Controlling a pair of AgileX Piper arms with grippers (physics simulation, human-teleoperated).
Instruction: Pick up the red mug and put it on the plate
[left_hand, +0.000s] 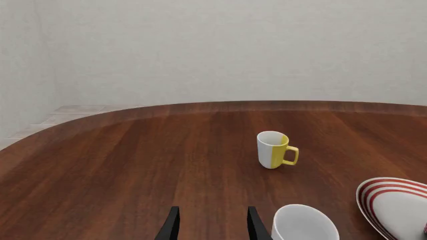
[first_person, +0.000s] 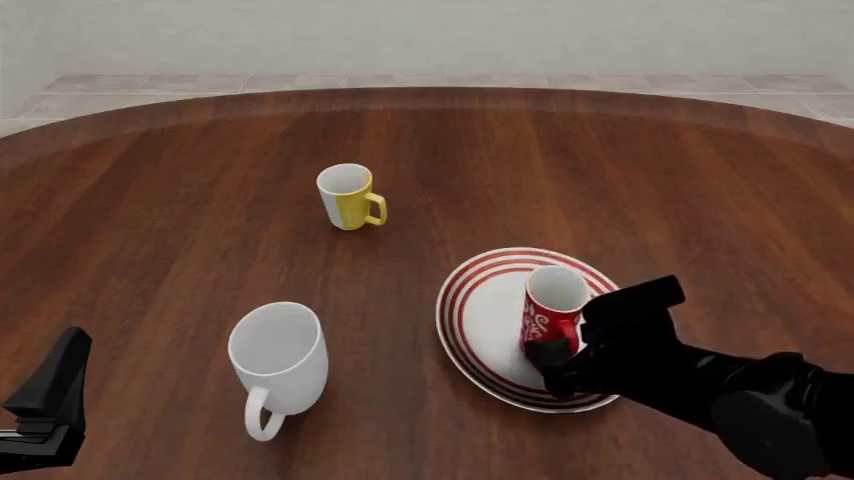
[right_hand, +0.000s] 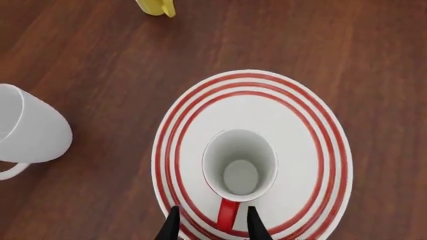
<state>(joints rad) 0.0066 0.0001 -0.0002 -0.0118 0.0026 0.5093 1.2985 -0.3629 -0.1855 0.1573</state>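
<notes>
The desk (first_person: 160, 200) is a broad round-edged slab of dark reddish wood with a fine lengthwise grain, its far edge curving in front of a pale plastered wall and a strip of light tiled floor. Toward the desk's near right edge lies the plate (first_person: 467, 340), a large glossy white disc ringed with concentric red bands, and the red mug (first_person: 550, 312) stands upright on it, slim, white inside, with white lettering-like pattern on its side. The right claw (first_person: 550, 362) sits at the mug's near side with its black fingers apart, one on each side of the red handle, not visibly pressing it. A yellow-and-white mug (first_person: 350, 197) stands toward the middle of the desk, and a plain white mug (first_person: 278, 362) stands near the near edge, left of the plate. The left claw (left_hand: 212, 225) hangs at the near left corner, fingers apart, gripping nothing; the desk's left and far parts are bare wood.
</notes>
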